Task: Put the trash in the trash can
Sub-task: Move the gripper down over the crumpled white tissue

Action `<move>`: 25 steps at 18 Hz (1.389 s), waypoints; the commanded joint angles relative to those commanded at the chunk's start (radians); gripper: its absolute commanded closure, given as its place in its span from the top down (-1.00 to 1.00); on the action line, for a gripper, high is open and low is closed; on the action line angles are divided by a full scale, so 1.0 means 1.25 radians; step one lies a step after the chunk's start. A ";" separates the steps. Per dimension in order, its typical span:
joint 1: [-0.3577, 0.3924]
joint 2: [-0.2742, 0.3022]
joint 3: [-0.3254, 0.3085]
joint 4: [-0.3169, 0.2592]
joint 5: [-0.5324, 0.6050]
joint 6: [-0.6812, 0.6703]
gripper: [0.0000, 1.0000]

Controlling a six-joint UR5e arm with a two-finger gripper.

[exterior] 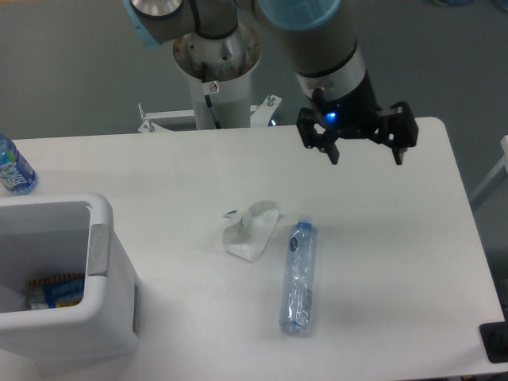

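A crumpled white paper napkin (251, 231) lies on the white table near its middle. Just right of it a slim clear crinkled plastic bottle (298, 275) with a bluish cap lies on its side, cap toward the back. The white trash can (101, 274) with a grey side panel stands at the front left, with a blue and yellow item inside. My gripper (367, 155) hangs open above the table's back right area, well behind and right of the bottle, holding nothing.
A bottle with a bright blue label (13, 167) stands at the far left edge behind the trash can. The arm's base column (217, 71) rises behind the table's back edge. The table's right edge (468, 222) runs close to the gripper.
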 joint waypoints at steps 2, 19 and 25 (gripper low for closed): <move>-0.004 -0.001 -0.001 0.002 0.001 -0.001 1.00; -0.074 -0.012 -0.239 0.234 -0.034 -0.225 1.00; -0.134 -0.025 -0.324 0.220 -0.065 -0.101 1.00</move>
